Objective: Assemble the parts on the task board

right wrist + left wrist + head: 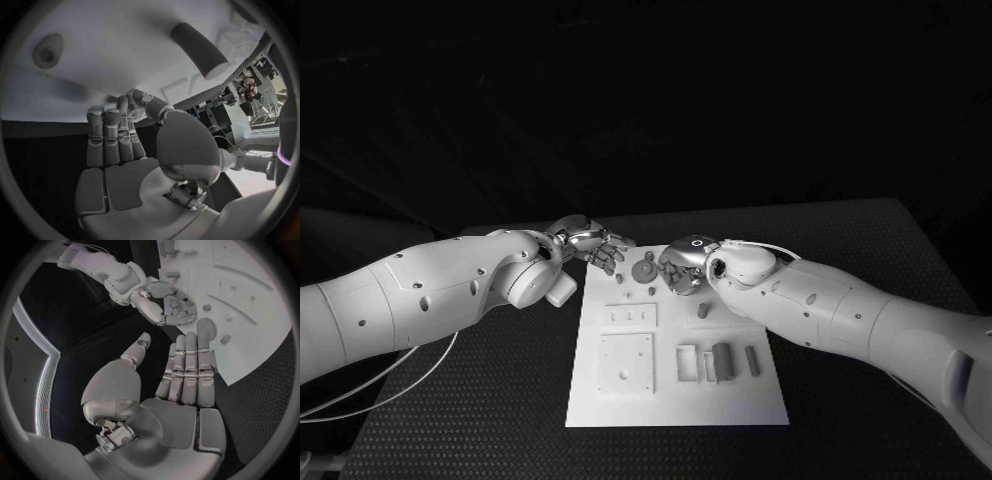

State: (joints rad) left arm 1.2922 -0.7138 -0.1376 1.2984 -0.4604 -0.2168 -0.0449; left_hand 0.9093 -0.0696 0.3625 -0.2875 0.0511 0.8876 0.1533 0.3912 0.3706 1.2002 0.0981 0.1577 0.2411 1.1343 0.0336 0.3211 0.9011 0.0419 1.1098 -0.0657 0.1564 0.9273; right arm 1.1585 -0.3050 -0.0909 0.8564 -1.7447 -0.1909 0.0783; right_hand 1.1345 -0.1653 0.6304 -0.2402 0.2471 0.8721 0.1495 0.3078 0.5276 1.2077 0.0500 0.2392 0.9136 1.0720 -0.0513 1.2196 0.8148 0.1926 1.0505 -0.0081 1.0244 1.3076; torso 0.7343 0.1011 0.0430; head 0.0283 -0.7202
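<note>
near edge of the board: the white task board point(678, 400) lies lengthwise down the middle of the black table point(862, 240); its near strip is just bare plate

near-left of the board: a square raised plate point(626, 362) sits here with a small peg-like bit on it; just beyond it a narrower slotted panel point(629, 317)

near-right of the board: a row of upright little blocks; a pale block point(687, 362), a darker grey block point(721, 359) right beside it, and a thin grey bar point(753, 360) nearest the right edge

middle-right: a short grey peg point(705, 309) stands just next to the right arm's wrist

far end of the board: a grey disc-shaped part point(643, 270) lies flat between the two hands; a tiny grey peg point(620, 280) sits close to it on the left

left hand point(589, 243): hovers over the far-left corner of the board; in the left wrist view its fingers point(190, 371) are straight and side by side, thumb out to the side, palm bare, so it's got nothing

right hand point(684, 262): over the far end too, just right of the disc; fingers look curled in toward the board in the head view, but the right wrist view has them point(109, 137) fairly straight against the white surface; honestly can't tell if it's pinching anything
</note>
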